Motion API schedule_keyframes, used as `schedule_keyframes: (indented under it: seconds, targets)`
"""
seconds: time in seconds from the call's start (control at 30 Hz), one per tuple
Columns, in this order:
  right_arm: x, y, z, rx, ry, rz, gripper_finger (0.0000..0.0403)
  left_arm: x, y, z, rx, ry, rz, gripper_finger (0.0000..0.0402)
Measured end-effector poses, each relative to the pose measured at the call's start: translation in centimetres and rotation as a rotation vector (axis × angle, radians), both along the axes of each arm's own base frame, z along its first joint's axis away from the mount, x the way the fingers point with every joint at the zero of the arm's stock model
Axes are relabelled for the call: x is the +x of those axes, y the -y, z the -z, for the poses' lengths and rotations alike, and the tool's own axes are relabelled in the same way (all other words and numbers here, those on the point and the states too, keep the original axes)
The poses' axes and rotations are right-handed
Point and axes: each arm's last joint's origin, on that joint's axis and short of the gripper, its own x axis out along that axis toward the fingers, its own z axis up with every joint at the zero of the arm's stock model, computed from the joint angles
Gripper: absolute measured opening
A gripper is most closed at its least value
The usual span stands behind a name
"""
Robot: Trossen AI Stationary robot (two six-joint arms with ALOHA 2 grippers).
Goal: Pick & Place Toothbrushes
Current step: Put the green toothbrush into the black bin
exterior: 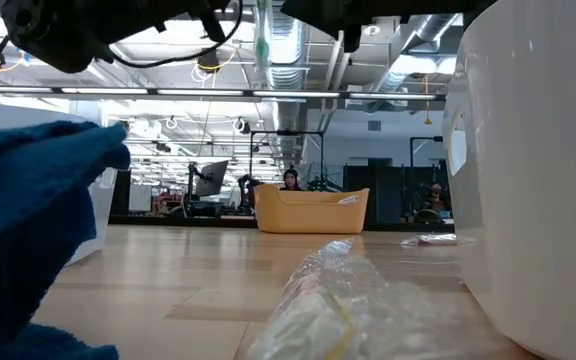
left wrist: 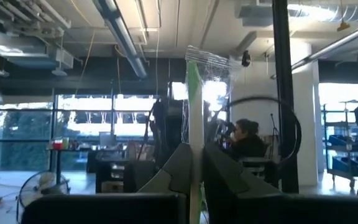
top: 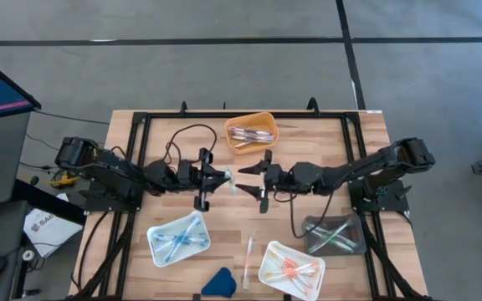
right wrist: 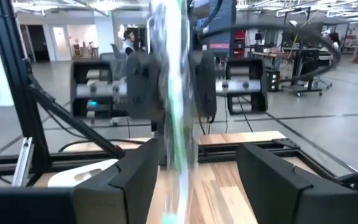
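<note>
My left gripper [top: 226,176] is shut on a green toothbrush in a clear wrapper [left wrist: 194,93], high above the middle of the table. The toothbrush also shows in the low view [exterior: 264,45] and in the right wrist view [right wrist: 178,99]. My right gripper [top: 248,180] faces the left one; it is open, and its fingers [right wrist: 135,180] stand on either side of the toothbrush without plainly touching it. Another wrapped toothbrush [top: 248,253] lies flat on the table near the front. My left gripper pinches the wrapped toothbrush's shaft [left wrist: 195,149] between its two fingers. The fingers come level from the table's left and lie across the toothbrush. It stands roughly upright, lifted clear of the table, with parts sticking out above and below the fingers.
An orange tray [top: 268,124] with toothbrushes stands at the back. At the front are a white tray [top: 159,234] with blue ones, a white tray [top: 268,266] with orange ones and a dark tray [top: 354,242] with green ones. A dark-blue cloth [top: 219,283] lies at the front edge.
</note>
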Motion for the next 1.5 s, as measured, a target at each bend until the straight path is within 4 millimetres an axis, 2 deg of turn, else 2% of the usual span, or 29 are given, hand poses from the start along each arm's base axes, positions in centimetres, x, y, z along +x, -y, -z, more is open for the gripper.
schedule_keyframes:
  seconds: [0.33, 1.5]
  targets:
    - [1.8, -0.2, 0.1, 0.004, -0.059, -0.025, 0.0209, 0.2, 0.0, 0.4, 0.002, -0.047, 0.001, 0.0012]
    - [1.9, -0.2, 0.0, 0.013, -0.066, -0.023, 0.0209, 0.4, -0.1, 0.3, -0.035, -0.053, -0.023, 0.0012]
